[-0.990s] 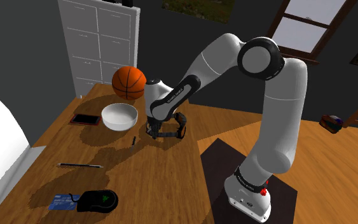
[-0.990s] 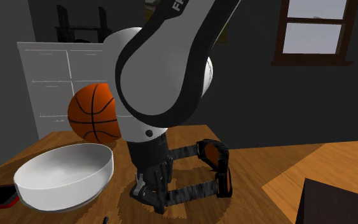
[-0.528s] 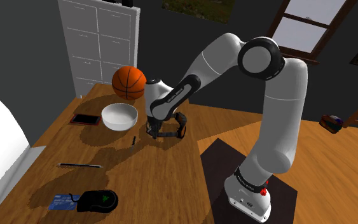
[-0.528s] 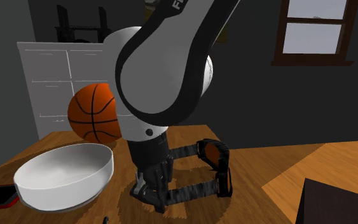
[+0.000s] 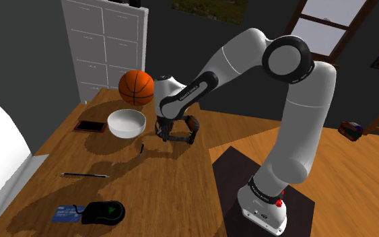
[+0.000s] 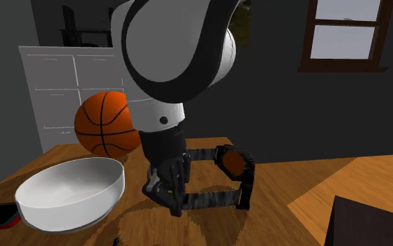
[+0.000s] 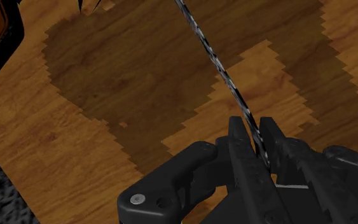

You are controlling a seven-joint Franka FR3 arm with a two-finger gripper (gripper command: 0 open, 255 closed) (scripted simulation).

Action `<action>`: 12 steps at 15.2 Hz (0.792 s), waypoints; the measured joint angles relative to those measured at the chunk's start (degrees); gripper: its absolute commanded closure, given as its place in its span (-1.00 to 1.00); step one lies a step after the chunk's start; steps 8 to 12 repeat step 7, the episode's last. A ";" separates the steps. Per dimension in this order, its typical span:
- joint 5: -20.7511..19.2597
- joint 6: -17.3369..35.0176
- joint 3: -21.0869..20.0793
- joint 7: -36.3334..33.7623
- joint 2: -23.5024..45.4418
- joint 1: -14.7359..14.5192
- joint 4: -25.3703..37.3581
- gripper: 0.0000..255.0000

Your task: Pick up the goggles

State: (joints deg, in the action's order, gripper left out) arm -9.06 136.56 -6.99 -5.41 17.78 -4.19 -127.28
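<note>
The goggles (image 6: pixel 233 168) are black with orange-brown lenses and a dark strap (image 6: pixel 212 200). They hang just above the wooden table (image 5: pixel 154 182), lifted off it. My black gripper (image 6: pixel 172 198) is shut on the strap's lower band, with the lens part out toward the second exterior view's right. In the wrist view the fingers (image 7: pixel 257 147) pinch the thin strap (image 7: pixel 215 60), which runs away from them over the table. From the shoulder, the gripper (image 5: pixel 162 136) holds the goggles (image 5: pixel 189 128) beside the white bowl.
A white bowl (image 5: pixel 126 122) and a basketball (image 5: pixel 136 87) stand close by. A red phone (image 5: pixel 90 126), a pen (image 5: pixel 84 175), a small dark stick (image 5: pixel 141 149), a blue card (image 5: pixel 65 213) and a black device (image 5: pixel 104 213) lie on the table. A white cabinet (image 5: pixel 104 40) stands behind.
The arm has risen and taken the goggles up with it; they were resting on the table and now hang a little above it. The fingers stay clamped on the strap.
</note>
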 measured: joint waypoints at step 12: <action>1.21 -4.28 -0.52 0.93 -4.09 0.20 0.28 1.00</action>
